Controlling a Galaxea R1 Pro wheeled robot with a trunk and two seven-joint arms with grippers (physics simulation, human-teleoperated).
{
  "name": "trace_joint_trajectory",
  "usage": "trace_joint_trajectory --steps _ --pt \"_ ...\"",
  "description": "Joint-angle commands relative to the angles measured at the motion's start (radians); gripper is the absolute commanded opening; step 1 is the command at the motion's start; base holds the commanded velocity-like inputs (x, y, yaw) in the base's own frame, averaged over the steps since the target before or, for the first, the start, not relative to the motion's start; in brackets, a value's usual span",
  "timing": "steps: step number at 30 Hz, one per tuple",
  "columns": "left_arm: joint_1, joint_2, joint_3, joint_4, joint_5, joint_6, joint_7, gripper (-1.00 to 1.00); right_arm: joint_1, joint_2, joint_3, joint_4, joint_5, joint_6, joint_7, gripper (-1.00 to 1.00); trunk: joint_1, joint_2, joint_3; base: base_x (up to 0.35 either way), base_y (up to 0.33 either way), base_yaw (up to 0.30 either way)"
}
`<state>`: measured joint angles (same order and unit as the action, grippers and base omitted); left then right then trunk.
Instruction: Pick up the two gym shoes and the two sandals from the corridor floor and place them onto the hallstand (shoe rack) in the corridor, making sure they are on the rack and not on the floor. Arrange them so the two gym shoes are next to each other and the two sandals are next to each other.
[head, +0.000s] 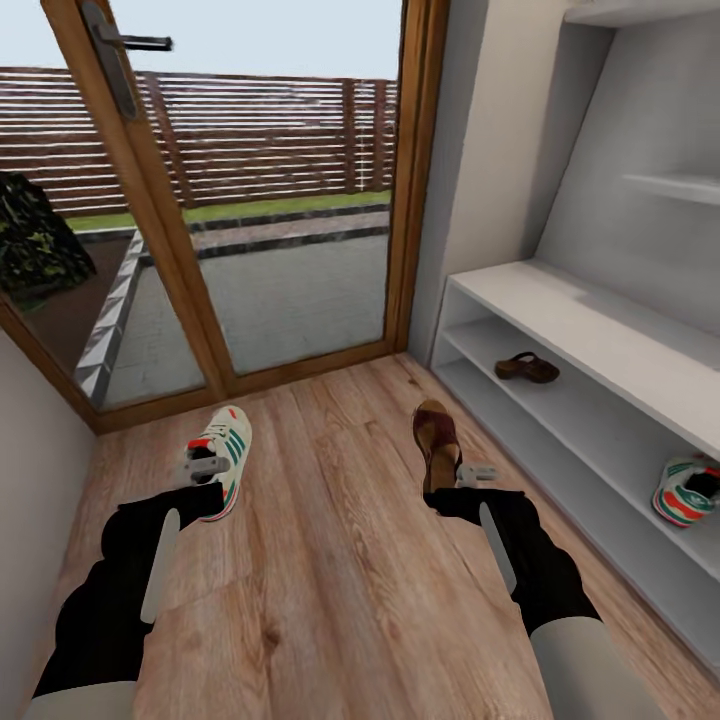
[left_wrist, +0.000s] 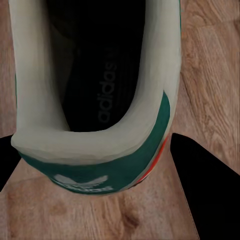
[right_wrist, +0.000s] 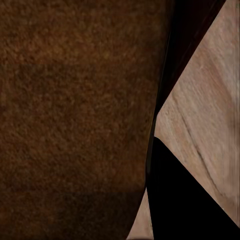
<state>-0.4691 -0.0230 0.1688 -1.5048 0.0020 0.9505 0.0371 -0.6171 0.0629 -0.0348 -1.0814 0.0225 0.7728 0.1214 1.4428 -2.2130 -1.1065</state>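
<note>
Left gripper sits at the heel of a gym shoe above the corridor floor; in the left wrist view its dark fingers flank the heel of that shoe on both sides, spread apart, contact not resolvable. Right gripper is at the heel end of a sandal held above the floor; the right wrist view is mostly brown footbed with one dark finger beside it, the other hidden. Both fingertip pairs are too small to read from the head view. Second sandal lies on the upper open shelf of the hallstand; second gym shoe lies on the same shelf, partly cut off by the frame edge. Hallstand stands along the right wall, wall shelves above cropped. Wood-framed glass door ahead, with grey paving and a slatted fence outside. Shoe's insole lettering reads only from the wrist camera.
</note>
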Motion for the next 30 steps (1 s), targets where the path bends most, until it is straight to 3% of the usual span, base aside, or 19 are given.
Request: trace_joint_trajectory --steps 1,15,30 --pt "0.000 0.000 0.000 0.000 0.000 0.000 0.000 -1.00 0.000 0.000 0.000 0.000 -0.004 0.000 -0.003 -1.00 0.000 0.000 0.000 0.000 0.000 -0.285" --pt "0.000 0.000 0.000 0.000 0.000 -0.001 0.000 -1.00 -0.001 0.000 0.000 0.000 -0.004 0.000 -0.003 -1.00 0.000 0.000 0.000 0.000 0.001 -0.285" --pt "0.001 0.000 0.000 0.000 0.000 0.000 0.000 -1.00 0.000 0.000 0.000 0.001 -0.004 0.000 -0.003 -1.00 0.000 0.000 0.000 0.000 0.102 -0.285"
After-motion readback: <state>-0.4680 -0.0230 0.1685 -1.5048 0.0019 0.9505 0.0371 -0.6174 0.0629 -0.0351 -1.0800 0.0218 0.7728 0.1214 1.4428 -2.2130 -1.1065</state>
